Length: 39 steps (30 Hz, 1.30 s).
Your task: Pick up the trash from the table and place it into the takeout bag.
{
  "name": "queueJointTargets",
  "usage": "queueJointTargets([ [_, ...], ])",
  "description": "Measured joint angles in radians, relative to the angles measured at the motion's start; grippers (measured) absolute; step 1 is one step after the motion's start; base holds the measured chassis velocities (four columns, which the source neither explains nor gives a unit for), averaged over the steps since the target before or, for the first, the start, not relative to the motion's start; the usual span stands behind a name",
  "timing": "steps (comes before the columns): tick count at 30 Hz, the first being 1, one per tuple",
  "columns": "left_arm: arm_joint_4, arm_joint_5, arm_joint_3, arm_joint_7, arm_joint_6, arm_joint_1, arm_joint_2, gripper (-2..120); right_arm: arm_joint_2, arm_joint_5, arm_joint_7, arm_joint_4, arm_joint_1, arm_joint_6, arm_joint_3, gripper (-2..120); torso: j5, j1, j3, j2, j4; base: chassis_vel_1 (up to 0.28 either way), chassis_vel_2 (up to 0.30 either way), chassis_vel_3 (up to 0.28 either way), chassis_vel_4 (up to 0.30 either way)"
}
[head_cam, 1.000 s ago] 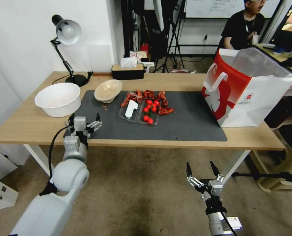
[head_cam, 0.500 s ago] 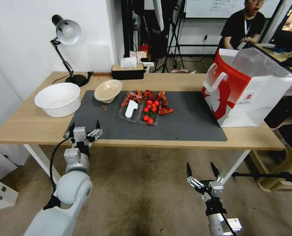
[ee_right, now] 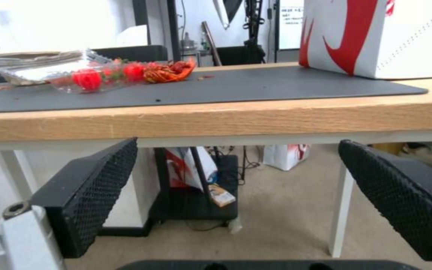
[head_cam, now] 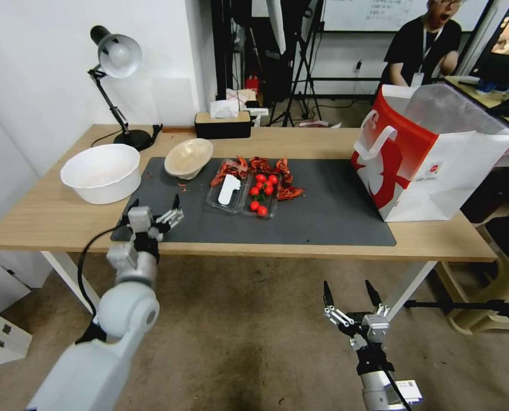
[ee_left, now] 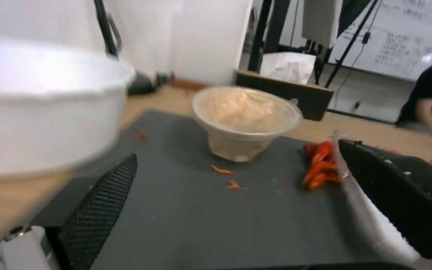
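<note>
1. Left gripper [head_cam: 154,208] raised over the near left corner of the dark grey mat [head_cam: 334,211], fingers spread wide and holding nothing, pointing toward the far side of the table [head_cam: 323,140].
2. From the left wrist view, same gripper [ee_left: 236,195] just above the mat, black pads [ee_left: 103,202] well apart, beige bowl [ee_left: 246,120] straight ahead.
3. Right gripper [head_cam: 350,294] hanging low in front of the table, below its near edge, jaws wide and empty.
4. From the right wrist view, that gripper [ee_right: 236,198] under the level of the tabletop, facing the table's edge [ee_right: 226,120].
5. Shallow beige bowl [head_cam: 188,158] tilted on the far left part of the mat, a film-like cover across its mouth.
6. Clear plastic tray [head_cam: 243,194] at mid-mat, right of the bowl, holding small red tomatoes [head_cam: 263,188] and a white piece [head_cam: 229,189].
7. Red shell scraps [head_cam: 265,168] piled along the tray's far and right sides; tiny red bits on the mat near the bowl.
8. Takeout bag [head_cam: 431,154] upright at the right end of the table, mouth open, partly on the mat's right edge, well apart from the trash.
9. White bowl [head_cam: 101,172] on bare wood left of the mat; desk lamp [head_cam: 114,85] and tissue box [head_cam: 223,123] along the far edge.
</note>
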Motion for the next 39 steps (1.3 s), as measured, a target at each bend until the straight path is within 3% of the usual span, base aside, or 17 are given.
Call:
queueJointTargets([
  [3,0.032,-0.285,0.023,-0.080,0.058,-0.123,0.000,100,0.002,0.000,0.005,-0.002,-0.003,-0.002,0.008,100,0.0000,0.000,0.000,0.000,-0.0003,0.000,0.000,0.000,0.000],
  [8,0.076,-0.430,0.033,-0.114,0.075,-0.216,-0.010,100,0.002,0.000,0.006,-0.007,-0.003,-0.002,0.013,100,-0.0001,0.000,0.000,0.000,-0.0003,0.000,0.000,0.000,0.000],
  [14,0.182,-0.603,0.049,-0.170,0.093,-0.348,-0.037,100,0.003,0.003,0.009,-0.021,-0.001,0.001,0.016,100,0.0002,0.000,0.000,0.000,-0.0002,0.000,0.000,0.000,0.000],
  [27,0.318,-0.705,0.061,-0.236,0.131,-0.449,-0.074,100,-0.003,0.007,0.010,-0.029,0.002,0.004,0.018,100,0.0000,0.000,0.000,0.000,-0.0001,0.000,0.000,0.000,0.000],
  [39,0.441,-0.697,0.071,-0.224,0.132,-0.515,-0.100,100,-0.006,0.008,0.011,-0.034,0.002,0.008,0.019,100,-0.0001,0.000,0.000,0.000,-0.0001,0.000,0.000,0.000,0.000],
])
